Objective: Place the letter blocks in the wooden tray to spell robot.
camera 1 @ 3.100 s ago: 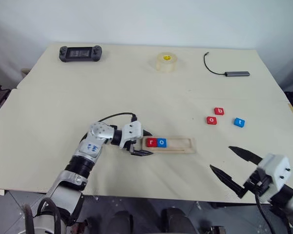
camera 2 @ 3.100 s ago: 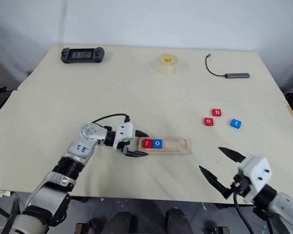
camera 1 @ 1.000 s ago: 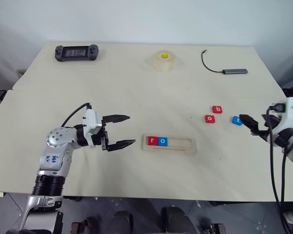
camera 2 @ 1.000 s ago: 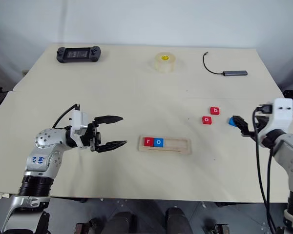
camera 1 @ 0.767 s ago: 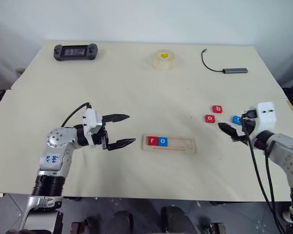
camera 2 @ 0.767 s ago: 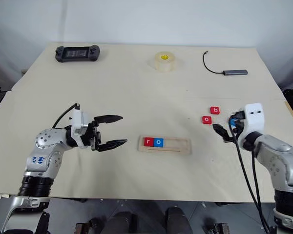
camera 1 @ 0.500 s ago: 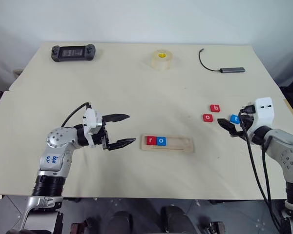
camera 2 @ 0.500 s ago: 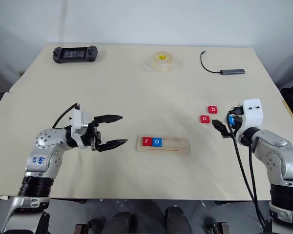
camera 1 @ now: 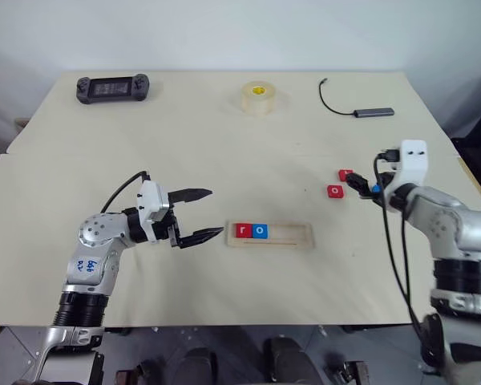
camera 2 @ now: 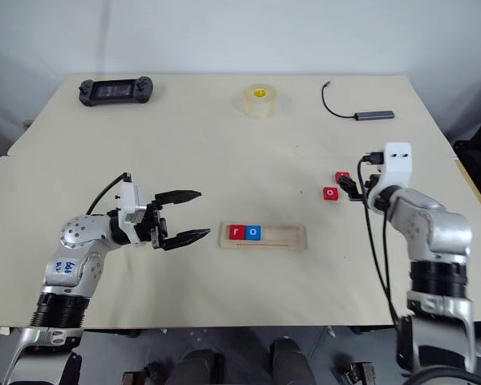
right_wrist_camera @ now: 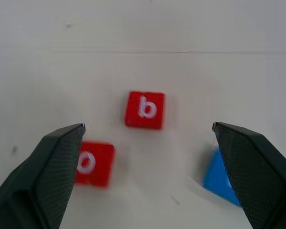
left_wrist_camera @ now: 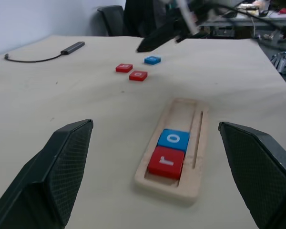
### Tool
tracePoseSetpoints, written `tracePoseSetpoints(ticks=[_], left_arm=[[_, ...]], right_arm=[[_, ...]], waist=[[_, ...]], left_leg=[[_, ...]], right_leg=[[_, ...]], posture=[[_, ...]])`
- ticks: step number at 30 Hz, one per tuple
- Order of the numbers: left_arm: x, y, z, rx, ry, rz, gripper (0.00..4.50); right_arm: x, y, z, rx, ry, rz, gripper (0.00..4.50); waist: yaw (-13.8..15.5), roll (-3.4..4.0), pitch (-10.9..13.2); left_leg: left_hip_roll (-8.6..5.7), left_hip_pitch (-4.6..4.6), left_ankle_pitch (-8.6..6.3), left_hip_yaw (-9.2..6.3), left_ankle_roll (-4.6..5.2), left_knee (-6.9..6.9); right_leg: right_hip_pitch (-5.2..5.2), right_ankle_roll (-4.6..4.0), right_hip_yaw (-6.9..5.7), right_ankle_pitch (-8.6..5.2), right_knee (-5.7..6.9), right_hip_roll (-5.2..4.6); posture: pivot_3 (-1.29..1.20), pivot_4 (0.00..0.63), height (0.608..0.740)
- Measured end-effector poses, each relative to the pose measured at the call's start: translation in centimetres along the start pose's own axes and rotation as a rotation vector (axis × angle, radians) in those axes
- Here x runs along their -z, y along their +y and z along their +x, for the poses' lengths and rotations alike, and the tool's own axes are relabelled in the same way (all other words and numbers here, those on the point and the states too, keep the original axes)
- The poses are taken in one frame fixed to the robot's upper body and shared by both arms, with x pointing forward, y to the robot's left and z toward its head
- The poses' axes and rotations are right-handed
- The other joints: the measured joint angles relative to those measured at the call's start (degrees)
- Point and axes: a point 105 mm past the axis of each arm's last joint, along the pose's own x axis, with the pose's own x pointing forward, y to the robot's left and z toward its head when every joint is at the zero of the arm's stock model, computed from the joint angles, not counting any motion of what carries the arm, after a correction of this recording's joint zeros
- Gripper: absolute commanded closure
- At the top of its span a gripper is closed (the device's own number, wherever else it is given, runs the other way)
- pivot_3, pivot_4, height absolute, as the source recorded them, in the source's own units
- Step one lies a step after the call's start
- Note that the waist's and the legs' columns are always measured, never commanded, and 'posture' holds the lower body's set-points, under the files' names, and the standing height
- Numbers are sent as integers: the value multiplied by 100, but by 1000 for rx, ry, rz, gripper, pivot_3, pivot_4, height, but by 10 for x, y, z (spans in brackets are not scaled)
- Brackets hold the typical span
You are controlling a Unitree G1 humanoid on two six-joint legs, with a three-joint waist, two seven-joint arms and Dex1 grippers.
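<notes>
1. The wooden tray (camera 1: 269, 235) lies on the table (camera 1: 224, 144), holding a red r block (camera 1: 242, 231) and a blue o block (camera 1: 259, 231) touching at its left end.
2. The red b block (right_wrist_camera: 144, 109), red o block (right_wrist_camera: 92, 163) and blue block (right_wrist_camera: 220, 177) lie loose, well right of the tray.
3. The left tool (camera 1: 199, 214) is spread, empty, near the tray's left end.
4. The right tool (right_wrist_camera: 148, 143) is spread over the loose blocks.

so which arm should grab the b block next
Right, probably. Its open end effector already hangs over the red b block, while the left end effector sits far off, left of the wooden tray.

Bright, even overhead light on the desk (camera 1: 224, 144); shadows faint, no glare; wrist views soft, slightly blurred.
</notes>
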Motion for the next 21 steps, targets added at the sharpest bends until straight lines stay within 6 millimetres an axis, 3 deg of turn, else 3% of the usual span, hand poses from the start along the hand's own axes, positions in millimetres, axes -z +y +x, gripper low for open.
tracePoseSetpoints(ticks=[5, 11, 20, 21], left_arm=[[-1, -2, 3, 11, -3, 2, 27], [0, -4, 2, -1, 3, 0, 27], [-1, -6, 2, -7, 7, 0, 0], [-1, -6, 2, -7, 7, -1, 0]], right_arm=[[3, 1, 35, 70, 58, 56, 0], [11, 10, 48, 77, 91, 2, 0], [15, 20, 53, 62, 56, -64, 2934], [15, 20, 53, 62, 53, -63, 3047]], waist=[[-61, 1, 0], [-117, 2, -1], [-214, 2, -1], [-213, 2, -1]], left_leg=[[-5, -2, 3, 0, 4, 0], [-4, -4, 3, 0, 4, 1], [-3, 0, 7, -4, -3, 2], [-3, 0, 7, -3, -3, 2]], right_leg=[[-1, -1, -2, 1, 25, -4], [0, -2, -6, 1, 24, -6], [0, -2, -4, 1, 36, -5], [0, -2, -4, 1, 37, -5]], posture=[[0, 150, 740], [0, 150, 740], [0, 150, 740], [0, 150, 740]])
